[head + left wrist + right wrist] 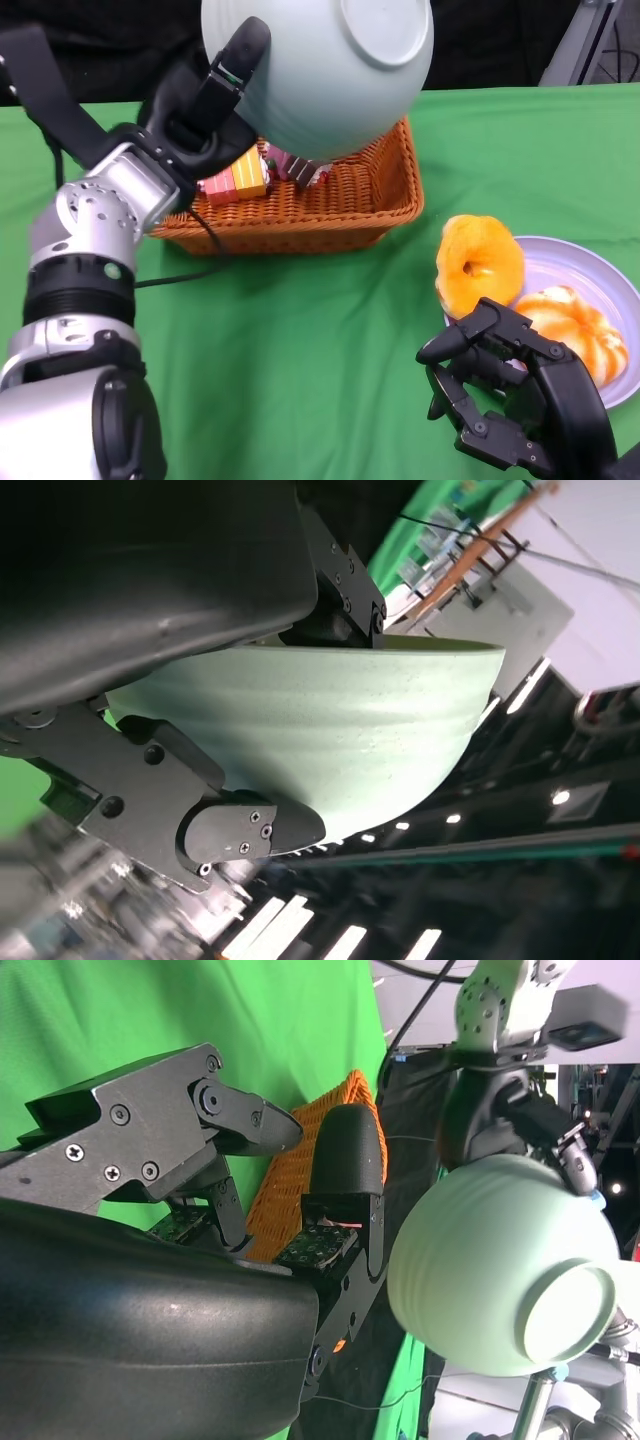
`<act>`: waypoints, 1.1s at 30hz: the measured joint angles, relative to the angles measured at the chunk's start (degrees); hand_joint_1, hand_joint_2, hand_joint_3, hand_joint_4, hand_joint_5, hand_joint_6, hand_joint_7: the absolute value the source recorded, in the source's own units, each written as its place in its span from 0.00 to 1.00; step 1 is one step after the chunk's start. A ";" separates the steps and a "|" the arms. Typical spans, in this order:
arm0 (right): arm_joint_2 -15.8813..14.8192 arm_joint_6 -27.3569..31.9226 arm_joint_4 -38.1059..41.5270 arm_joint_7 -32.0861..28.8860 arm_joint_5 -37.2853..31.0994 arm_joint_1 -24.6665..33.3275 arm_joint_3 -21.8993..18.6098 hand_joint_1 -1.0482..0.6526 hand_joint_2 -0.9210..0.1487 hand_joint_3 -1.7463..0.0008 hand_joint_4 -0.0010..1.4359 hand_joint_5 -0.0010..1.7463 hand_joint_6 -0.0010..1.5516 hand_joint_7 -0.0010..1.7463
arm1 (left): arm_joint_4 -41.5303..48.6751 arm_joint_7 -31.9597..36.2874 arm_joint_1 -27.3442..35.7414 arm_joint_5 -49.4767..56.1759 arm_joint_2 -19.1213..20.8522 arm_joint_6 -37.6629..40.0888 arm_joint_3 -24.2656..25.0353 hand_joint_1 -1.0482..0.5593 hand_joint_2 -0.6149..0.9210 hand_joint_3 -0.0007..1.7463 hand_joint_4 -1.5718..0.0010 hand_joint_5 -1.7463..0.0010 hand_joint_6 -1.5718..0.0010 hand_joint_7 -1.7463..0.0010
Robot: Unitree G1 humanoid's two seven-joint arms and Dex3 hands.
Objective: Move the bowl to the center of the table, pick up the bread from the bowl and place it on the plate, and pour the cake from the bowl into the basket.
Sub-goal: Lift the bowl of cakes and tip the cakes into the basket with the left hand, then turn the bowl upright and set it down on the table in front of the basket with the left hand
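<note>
While the left hand grips the pale green bowl by its rim, the bowl is tipped way over, with its round foot facing up and to the side. It hangs in the air right over the orange basket, up at about 12 o'clock on the green table. Inside the basket lies a piece of cake with pink, orange and yellow stripes, just under the bowl's edge. A second small piece sits next to it, but it is too hidden to tell what it is.

Over at 3 o'clock sits a light purple plate. A round bread with a hole leans on the plate's left rim. Another orange bread lies flat on the plate, just beside the first one.

Down at 5 o'clock, the right hand holds nothing. Its fingers are nearly shut, close to the plate's near edge.
</note>
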 measured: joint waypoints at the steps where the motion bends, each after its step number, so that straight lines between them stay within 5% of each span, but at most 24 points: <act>1: 0.00 0.00 0.00 0.00 0.00 0.00 0.00 0.58 0.18 0.58 0.50 0.93 0.39 0.76 | -0.95 -0.72 0.35 0.12 0.33 -0.20 -0.46 0.54 0.89 0.54 0.52 0.00 0.57 0.07; 6: -0.03 0.00 0.00 0.04 0.09 -0.01 -0.05 0.58 0.17 0.58 0.50 0.92 0.39 0.75 | -6.27 -5.10 3.34 2.25 2.17 -2.69 -3.64 0.54 0.88 0.53 0.51 0.00 0.54 0.10; 11: -0.03 0.00 0.01 0.03 0.11 -0.02 -0.10 0.58 0.18 0.58 0.50 0.92 0.40 0.75 | -12.81 -10.16 7.27 9.28 4.38 -13.45 -9.97 0.56 0.77 0.69 0.50 0.00 0.56 0.06; 15: -0.05 0.01 0.01 0.00 0.07 -0.04 -0.13 0.58 0.18 0.57 0.50 0.92 0.40 0.75 | -15.96 -13.33 10.61 13.18 5.80 -22.60 -12.54 0.55 0.77 0.65 0.51 0.00 0.59 0.05; 28: -0.22 0.13 0.03 0.07 0.13 -0.17 -0.54 0.57 0.17 0.57 0.50 0.92 0.40 0.75 | -16.07 -15.48 19.07 25.45 10.82 -62.06 -15.76 0.57 0.79 0.64 0.48 0.00 0.58 0.07; 33: -0.32 0.23 0.04 0.22 0.29 -0.22 -0.69 0.58 0.18 0.57 0.49 0.92 0.40 0.75 | -13.67 -13.84 21.00 28.82 12.03 -74.87 -16.44 0.64 0.71 0.73 0.47 0.00 0.53 0.13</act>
